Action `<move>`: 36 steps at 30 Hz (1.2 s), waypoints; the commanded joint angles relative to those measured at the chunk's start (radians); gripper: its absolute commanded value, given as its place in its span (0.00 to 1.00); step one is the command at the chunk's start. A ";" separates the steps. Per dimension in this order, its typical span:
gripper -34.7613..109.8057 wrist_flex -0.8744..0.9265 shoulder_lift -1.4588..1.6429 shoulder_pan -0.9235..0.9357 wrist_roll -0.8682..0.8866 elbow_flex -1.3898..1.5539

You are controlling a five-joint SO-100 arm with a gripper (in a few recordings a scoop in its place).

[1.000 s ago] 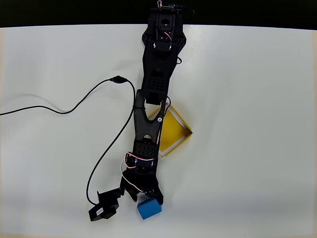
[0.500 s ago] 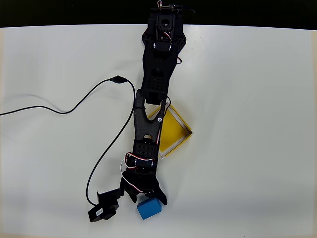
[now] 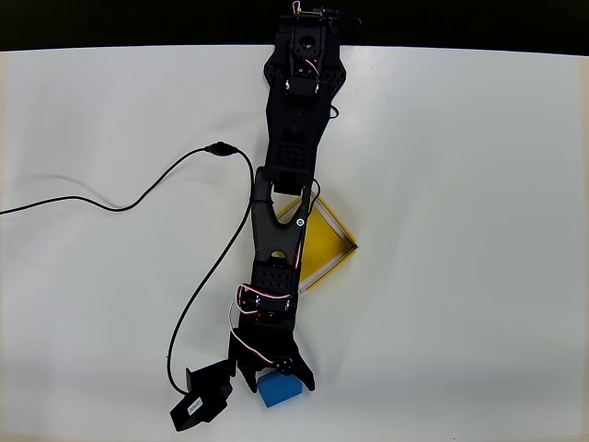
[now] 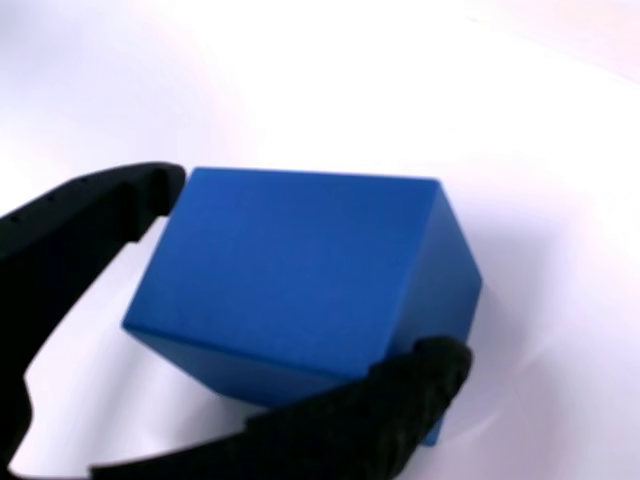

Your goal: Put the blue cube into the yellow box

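Cube: the blue cube [image 3: 280,389] sits on the white table [image 3: 460,230] at the lower centre of the overhead view, its upper edge under the gripper. In the wrist view it [image 4: 300,280] takes up the middle of the frame, turned so one corner edge faces lower right.
Gripper: the gripper [image 3: 276,376] is spread wide and straddles the cube. In the wrist view one black finger [image 4: 90,215] lies beside the cube's upper left corner and the other [image 4: 400,395] crosses in front of its lower right edge. Whether either finger presses on the cube, I cannot tell; the cube rests on the table.
Box: the yellow box [image 3: 324,245] lies above the cube near the centre of the overhead view, turned like a diamond, with its left part hidden under the arm. It is well apart from the cube.
Arm: the black arm [image 3: 285,184] runs from the top edge down to the gripper.
Camera module: a small black module [image 3: 202,398] sits just left of the gripper, at the lower end of a black cable [image 3: 138,198] that runs to the left edge.
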 commanded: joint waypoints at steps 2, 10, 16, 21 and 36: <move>0.56 -0.037 0.095 -0.011 -0.021 -0.044; 0.54 -0.028 0.078 -0.020 -0.025 -0.046; 0.52 0.003 0.087 -0.020 -0.028 -0.043; 0.50 0.028 0.097 -0.018 -0.028 -0.035; 0.48 0.054 0.115 -0.015 -0.028 -0.028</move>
